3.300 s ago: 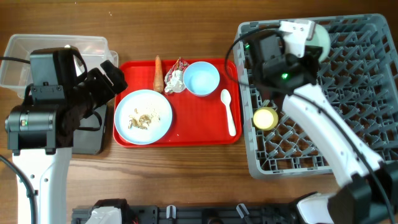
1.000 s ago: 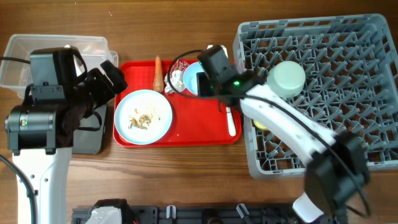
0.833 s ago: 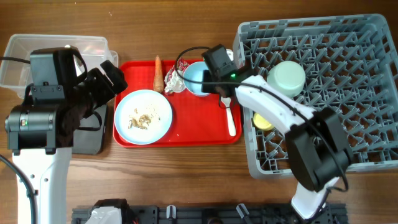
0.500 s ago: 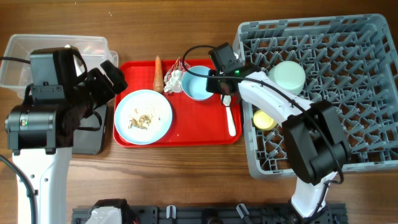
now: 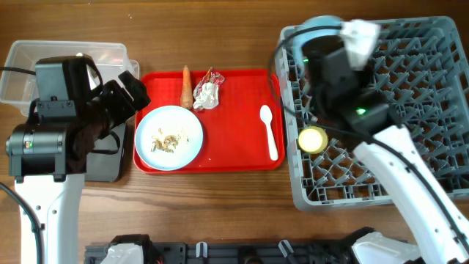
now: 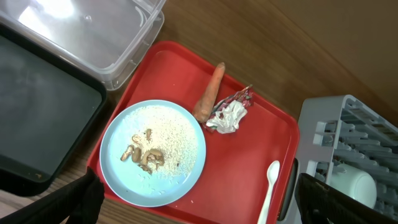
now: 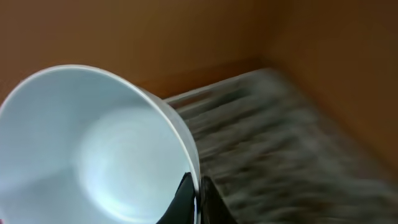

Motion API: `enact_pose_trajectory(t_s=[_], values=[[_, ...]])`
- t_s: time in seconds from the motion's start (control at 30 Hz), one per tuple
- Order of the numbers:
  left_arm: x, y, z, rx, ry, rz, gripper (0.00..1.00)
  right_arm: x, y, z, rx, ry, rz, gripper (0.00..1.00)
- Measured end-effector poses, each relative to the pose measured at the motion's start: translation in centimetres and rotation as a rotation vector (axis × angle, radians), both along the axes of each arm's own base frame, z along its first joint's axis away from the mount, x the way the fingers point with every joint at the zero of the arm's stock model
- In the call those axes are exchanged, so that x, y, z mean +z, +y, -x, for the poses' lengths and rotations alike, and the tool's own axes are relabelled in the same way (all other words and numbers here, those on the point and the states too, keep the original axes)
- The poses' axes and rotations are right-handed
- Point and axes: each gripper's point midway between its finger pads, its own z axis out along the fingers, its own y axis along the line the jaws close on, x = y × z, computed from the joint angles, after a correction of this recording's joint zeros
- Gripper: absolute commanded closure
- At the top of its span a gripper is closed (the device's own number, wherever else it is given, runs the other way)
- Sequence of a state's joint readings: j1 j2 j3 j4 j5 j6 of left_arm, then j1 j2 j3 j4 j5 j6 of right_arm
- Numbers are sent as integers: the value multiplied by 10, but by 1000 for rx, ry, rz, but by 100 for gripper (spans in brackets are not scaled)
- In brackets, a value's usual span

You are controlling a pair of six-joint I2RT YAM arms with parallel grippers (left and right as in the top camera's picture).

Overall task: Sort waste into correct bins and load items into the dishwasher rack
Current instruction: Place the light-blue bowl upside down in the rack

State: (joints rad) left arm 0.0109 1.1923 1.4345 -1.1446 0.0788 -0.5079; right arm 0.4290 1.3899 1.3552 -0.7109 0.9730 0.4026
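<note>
My right gripper (image 5: 328,38) is shut on the rim of the pale blue bowl (image 5: 316,23) and holds it over the back-left corner of the grey dishwasher rack (image 5: 410,110). In the right wrist view the jaws (image 7: 196,193) pinch the bowl's rim (image 7: 93,143). A small bowl with a yellow inside (image 5: 312,139) sits in the rack. The red tray (image 5: 234,150) holds the pale blue plate (image 5: 168,137) with beige scraps (image 6: 144,155), the carrot (image 5: 186,86), the wrapper (image 5: 207,92) and the white spoon (image 5: 270,132). My left gripper (image 6: 199,199) is open and empty above the plate (image 6: 174,174).
The clear tub (image 5: 66,53) stands at the back left, and the black tray (image 5: 102,158) lies in front of it under my left arm. Both also show in the left wrist view, the tub (image 6: 93,31) and the black tray (image 6: 37,118).
My right gripper closed on the blue bowl on the red tray, lifted it and carried it right to the rack's back-left corner. The left arm has not moved.
</note>
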Motion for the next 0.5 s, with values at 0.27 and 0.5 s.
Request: enact_pose_trajectory(t_s=[0.27,0.5], values=[[0,0,0,0,0,0,0,-29,-129,14,-434,212,310,96],[0,0,0,0,0,0,0,-87,-182,13,-537,460,382,96]])
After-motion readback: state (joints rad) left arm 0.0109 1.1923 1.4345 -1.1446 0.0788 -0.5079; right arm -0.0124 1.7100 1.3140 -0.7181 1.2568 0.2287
